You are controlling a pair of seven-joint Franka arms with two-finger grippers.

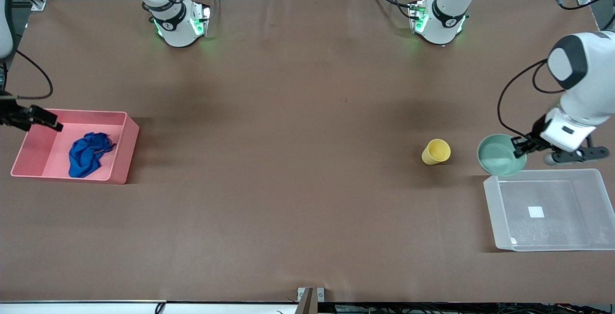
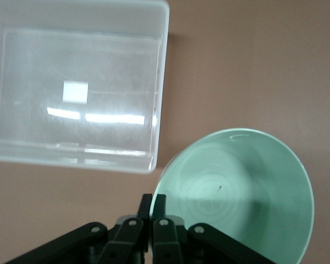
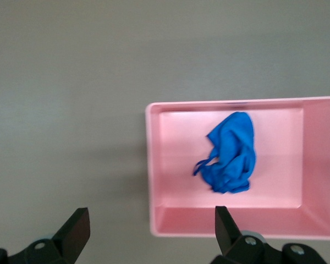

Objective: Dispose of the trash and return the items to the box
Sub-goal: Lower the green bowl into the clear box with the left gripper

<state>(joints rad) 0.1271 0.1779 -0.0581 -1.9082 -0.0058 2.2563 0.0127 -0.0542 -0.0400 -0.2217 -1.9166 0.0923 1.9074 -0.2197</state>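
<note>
My left gripper (image 1: 521, 147) is shut on the rim of the mint-green bowl (image 1: 499, 155) and holds it tilted in the air, just beside the clear box (image 1: 495, 208). In the left wrist view the gripper (image 2: 153, 203) pinches the bowl's (image 2: 242, 187) rim, with the box (image 2: 160, 82) and its white sticker (image 2: 75, 91) close by. The yellow cup (image 1: 436, 151) sits on the table beside the bowl. The blue rag (image 1: 86, 154) lies in the pink bin (image 1: 127, 146). My right gripper (image 1: 45, 118) is open over the bin's end; it also shows in the right wrist view (image 3: 151, 223) with the rag (image 3: 231, 159).
The pink bin (image 3: 150, 165) stands at the right arm's end of the table, the clear box at the left arm's end, nearer the front camera. Both arm bases (image 1: 178, 21) (image 1: 439, 16) stand along the table's edge farthest from the front camera. Brown tabletop lies between them.
</note>
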